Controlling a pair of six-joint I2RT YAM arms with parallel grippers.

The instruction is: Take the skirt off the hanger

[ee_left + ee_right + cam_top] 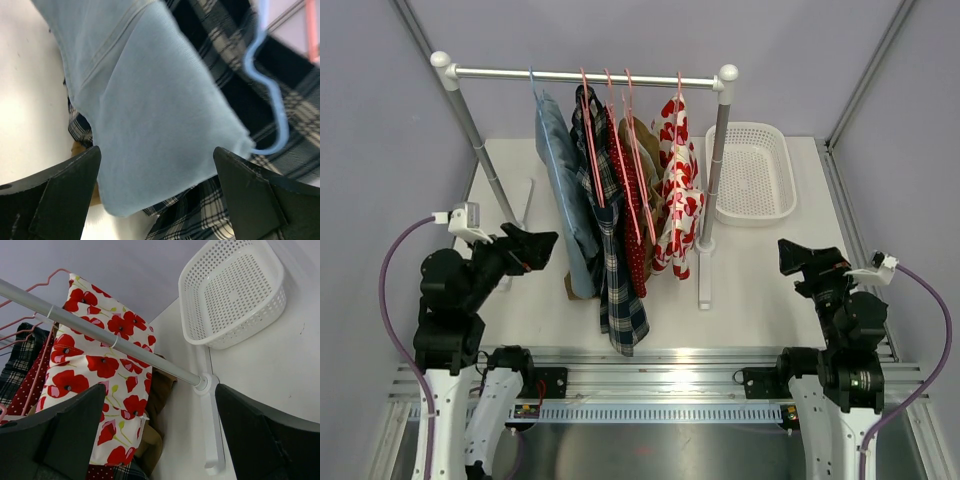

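1. A rail on a rack stands on the table with several garments hanging from it
2. The light blue skirt is the leftmost garment, still hanging on a blue hanger hooked over the rail
3. Next to it to the right, on pink hangers: a dark plaid garment, a red dotted one, a brown one, and a white one with red poppies
4. The left gripper is raised just left of the skirt's lower part and points at it, fingers spread wide
5. In the left wrist view the skirt fills the gap in front of the open gripper; the blue hanger and plaid sit behind it. Cannot tell if the fingers touch the fabric
6. The right gripper is at the table's right side, well apart from the rack, fingers spread and holding nothing
7. A white basket sits on the table right of the rack, nothing in it
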